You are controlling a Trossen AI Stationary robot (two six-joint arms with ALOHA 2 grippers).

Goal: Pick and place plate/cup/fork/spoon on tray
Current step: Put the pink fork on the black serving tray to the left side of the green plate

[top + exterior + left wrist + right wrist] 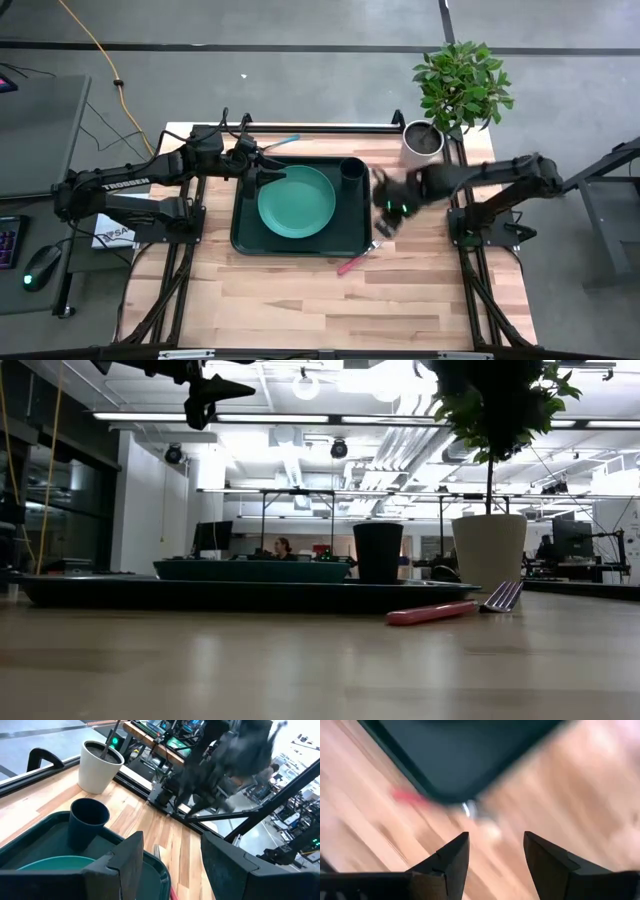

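- The plate (296, 202) and the cup (352, 172) are sitting on the tray (243, 238).
- The fork (356, 262) is lying on the table (300, 300), just off the tray's near right corner.
- The right gripper (392, 210) is hovering right of the tray, fingers released.
- The left gripper (262, 163) is hanging over the tray's far left side, fingers spread, empty.
- The spoon (283, 143) is lying beyond the tray's far edge.

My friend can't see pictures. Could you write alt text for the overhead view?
A green plate and dark cup sit on a green tray between two robot arms; a red-handled fork lies on the table beside it.
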